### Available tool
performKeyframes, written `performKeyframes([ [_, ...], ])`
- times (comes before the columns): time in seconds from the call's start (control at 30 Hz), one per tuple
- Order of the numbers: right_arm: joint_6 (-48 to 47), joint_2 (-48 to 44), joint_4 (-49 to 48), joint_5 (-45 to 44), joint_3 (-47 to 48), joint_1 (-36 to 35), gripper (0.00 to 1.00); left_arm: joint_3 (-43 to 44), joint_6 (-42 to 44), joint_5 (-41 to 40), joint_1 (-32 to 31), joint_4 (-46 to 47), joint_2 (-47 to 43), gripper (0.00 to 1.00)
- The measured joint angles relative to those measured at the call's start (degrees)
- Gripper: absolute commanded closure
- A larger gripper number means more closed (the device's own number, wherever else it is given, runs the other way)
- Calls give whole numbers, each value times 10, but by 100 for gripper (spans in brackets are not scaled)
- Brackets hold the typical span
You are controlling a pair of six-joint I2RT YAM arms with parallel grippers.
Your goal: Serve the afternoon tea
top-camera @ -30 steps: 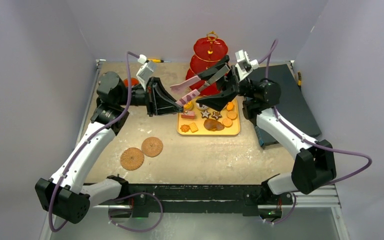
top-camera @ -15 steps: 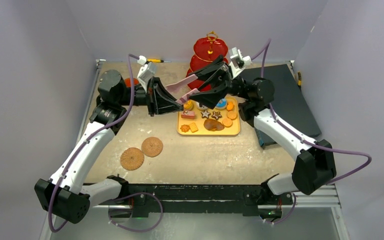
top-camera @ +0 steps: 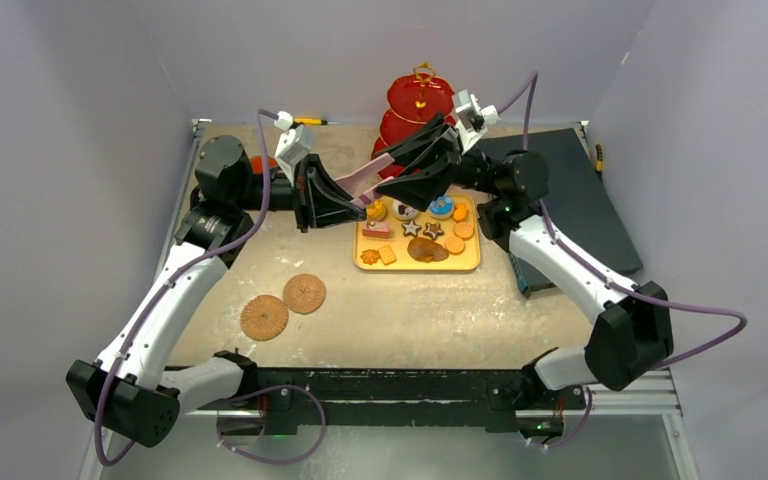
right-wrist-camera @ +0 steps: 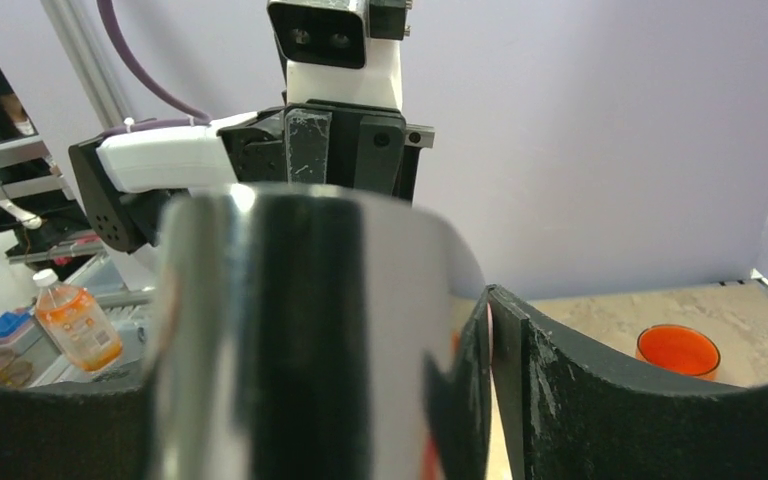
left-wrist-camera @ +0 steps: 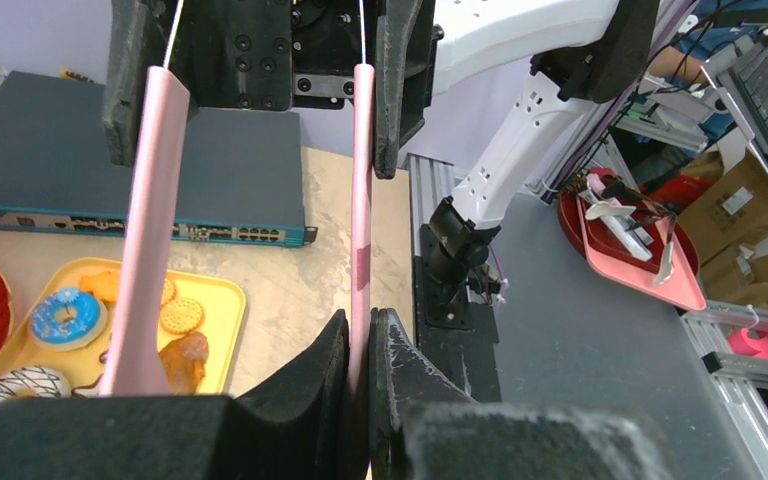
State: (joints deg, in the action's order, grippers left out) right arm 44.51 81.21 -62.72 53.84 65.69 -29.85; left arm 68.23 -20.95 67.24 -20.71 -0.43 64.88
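The pink-tipped metal tongs (top-camera: 365, 178) hang in the air between both grippers, above the tray's far left corner. My left gripper (top-camera: 355, 207) is shut on one pink arm (left-wrist-camera: 362, 250) near its tip. The other pink arm (left-wrist-camera: 145, 250) is free. My right gripper (top-camera: 400, 168) is closing on the tongs' metal end (right-wrist-camera: 290, 330) with a finger (right-wrist-camera: 610, 400) outside each arm. The red three-tier stand (top-camera: 420, 105) stands behind them. Small pastries and biscuits (top-camera: 430, 235) lie on the yellow tray (top-camera: 470, 262). The orange mug (right-wrist-camera: 677, 350) stands far left. The white mug is out of view.
Two round woven coasters (top-camera: 264, 317) (top-camera: 304, 293) lie at the front left. A dark flat network switch (top-camera: 570, 190) lies at the right, also in the left wrist view (left-wrist-camera: 80, 150). Walls enclose the table on three sides.
My right gripper has moved a little left along the tongs, closer to my left gripper. The left gripper has stayed almost still, now pinching one pink arm.
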Motion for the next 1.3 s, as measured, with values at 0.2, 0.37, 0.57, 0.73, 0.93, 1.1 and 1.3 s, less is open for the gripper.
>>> performKeyframes([
  [0.2,-29,-13,43,23,11,1,39,8,11,1,-1,-14,0,100],
  [0.37,-68,-35,95,31,12,0,50,11,14,1,-4,-19,0,100],
  [0.57,-91,-47,123,24,12,-2,64,14,26,-5,-5,-24,0,96],
  [0.73,-85,-47,129,2,10,-2,49,25,71,-31,-4,-56,0,100],
  [0.93,-74,-47,116,-31,-5,-2,33,36,131,-40,-5,-99,-1,100],
  [1.1,-63,-47,109,-50,-9,-1,36,36,157,-48,-6,-112,-1,100],
  [1.3,-50,-46,104,-52,-13,-1,48,36,172,-60,-6,-115,-1,100],
])
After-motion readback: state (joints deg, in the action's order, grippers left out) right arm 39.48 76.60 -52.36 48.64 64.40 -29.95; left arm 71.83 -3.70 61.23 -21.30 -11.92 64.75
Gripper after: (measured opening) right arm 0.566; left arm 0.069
